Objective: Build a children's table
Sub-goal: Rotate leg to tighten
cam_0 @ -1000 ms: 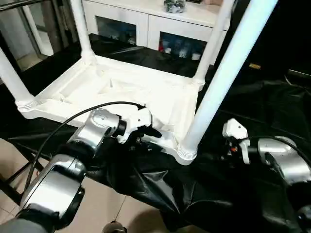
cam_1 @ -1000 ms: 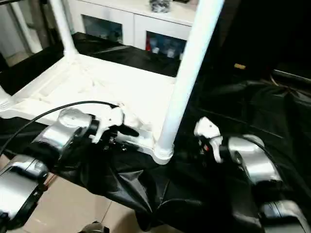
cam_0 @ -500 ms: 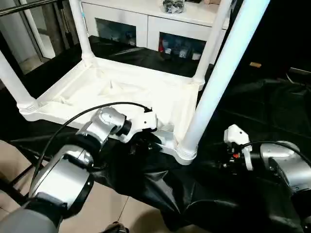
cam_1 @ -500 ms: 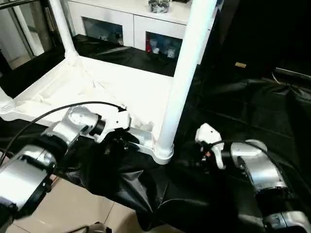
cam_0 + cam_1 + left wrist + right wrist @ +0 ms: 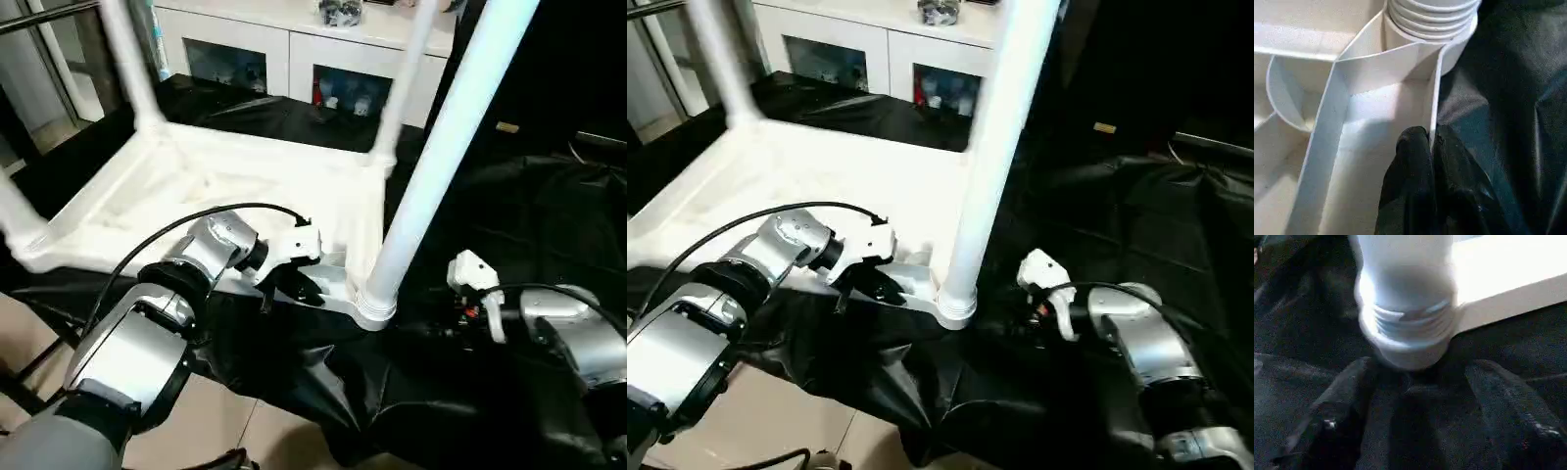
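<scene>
Left gripper [image 5: 1431, 147]: jaws now pinched shut on the thin rim wall of the tabletop [image 5: 225, 186], one finger each side of the wall, just short of the near corner socket [image 5: 1432, 29]. A second ago these jaws stood part open beside the rim; they have closed in stages onto it. Reads as a fresh hold on the top, likely to steady or shift it.

Right gripper [image 5: 1413, 382]: jaws part open, the same as a second ago, pointed at the ribbed foot of the near leg [image 5: 446, 147]. Fingers [image 5: 1339, 406] flank the socket from below, touching nothing that can be seen.

Tabletop lies upside down on the black-draped desk [image 5: 549, 225], ribbed underside up, at roughly 10 o'clock in the head view. Legs stand in the corners; near leg at 1 o'clock, rising out of frame. Far legs [image 5: 132, 59] blurred, whole view shifted, so the camera moved too.

Judgement: assembly looks close to done; the left hold plus the open right hand suggest seating the last leg or readying a lift.

White cabinet [image 5: 294, 44] behind, 12 o'clock.
</scene>
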